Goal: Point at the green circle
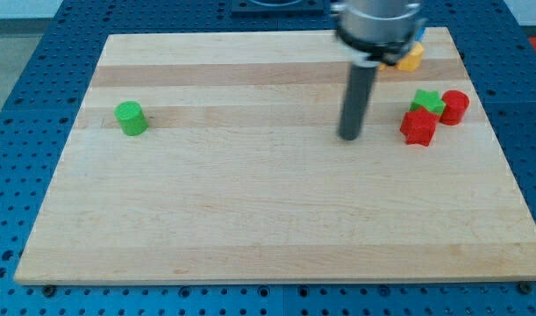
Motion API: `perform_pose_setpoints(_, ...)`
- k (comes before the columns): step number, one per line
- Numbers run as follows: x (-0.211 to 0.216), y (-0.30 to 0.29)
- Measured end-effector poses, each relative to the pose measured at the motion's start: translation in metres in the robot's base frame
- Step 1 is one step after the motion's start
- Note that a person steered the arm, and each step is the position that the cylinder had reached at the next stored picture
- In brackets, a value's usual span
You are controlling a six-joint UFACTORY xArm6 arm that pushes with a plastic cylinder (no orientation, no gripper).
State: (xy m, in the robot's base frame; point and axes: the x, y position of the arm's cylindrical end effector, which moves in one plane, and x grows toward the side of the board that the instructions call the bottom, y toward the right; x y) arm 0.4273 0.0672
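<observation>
The green circle, a short green cylinder, stands alone near the left side of the wooden board. My tip rests on the board right of centre, far to the right of the green circle. It is a short way left of a cluster of blocks and touches none of them.
At the view's right are a green star block, a red cylinder and a red star-like block, close together. A yellow block lies near the top right, partly hidden behind the arm. A blue pegboard surrounds the board.
</observation>
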Motion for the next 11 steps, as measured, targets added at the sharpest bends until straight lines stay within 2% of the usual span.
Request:
perform_pose_setpoints(2, 0.023, -0.120)
perform_pose_setpoints(3, 0.025, -0.154)
perform_pose_setpoints(5, 0.025, -0.158)
perform_pose_setpoints(6, 0.029, -0.192)
perform_pose_setpoints(8, 0.036, -0.305)
perform_pose_setpoints(9, 0.023, -0.358)
perform_pose_setpoints(10, -0.024, -0.369)
perform_pose_setpoints(11, -0.044, -0.359)
